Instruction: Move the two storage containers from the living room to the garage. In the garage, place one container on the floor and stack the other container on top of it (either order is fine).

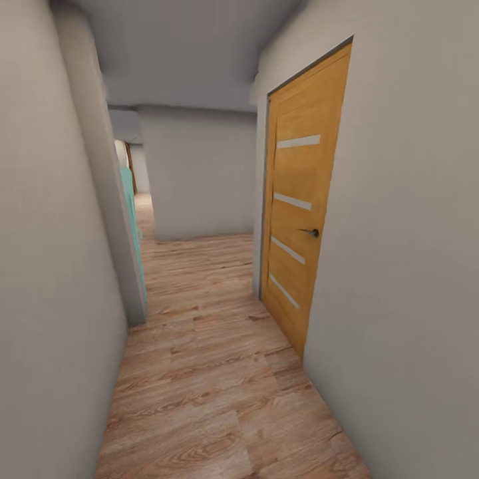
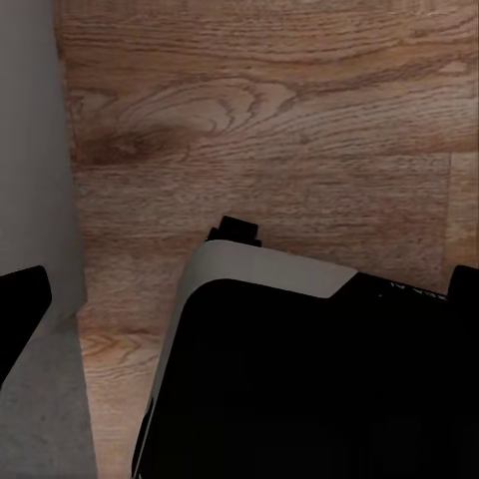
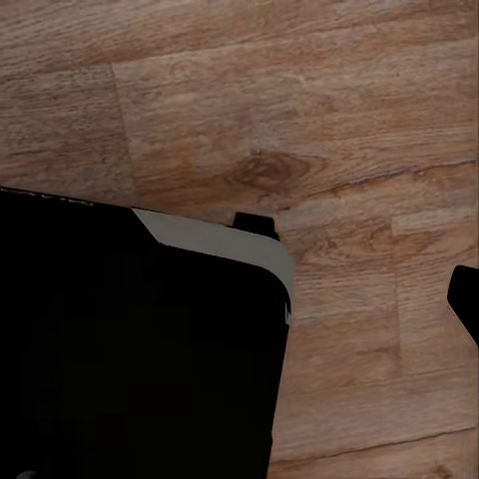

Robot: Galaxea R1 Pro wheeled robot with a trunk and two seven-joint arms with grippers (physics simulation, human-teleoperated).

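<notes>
You are mid-transit in a narrow corridor, its wood plank floor (image 1: 199, 372) running ahead between pale grey walls (image 1: 46, 266) toward a blank wall face (image 1: 196, 173) where the passage bends left. On your right stands a shut orange wooden door (image 1: 299, 219) with pale horizontal strips and a small dark handle (image 1: 311, 232); on your left a teal edge (image 1: 132, 219), perhaps a door leaf or panel, juts from behind a wall corner, though the angle is too thin to say which. The two storage containers appear nowhere in these frames, and this plank floor is not the dark concrete of the garage, so you are judged to be between rooms, with neither bin in hand. Both wrist cameras look straight down at the planks, which suggests the arms hang tucked close to the trunk to keep them clear of the walls in this tight passage. In the left wrist view the robot's black and white base (image 2: 299, 369) sits below the camera, with a grey wall (image 2: 35, 200) just beside it and a dark finger tip (image 2: 20, 309) at the frame's edge; in the right wrist view the same base (image 3: 130, 349) shows, with a dark finger tip (image 3: 467, 299) at the border. So little of either pincer is visible that you cannot tell whether each is wide or closed; nothing is seen between the fingers.
</notes>
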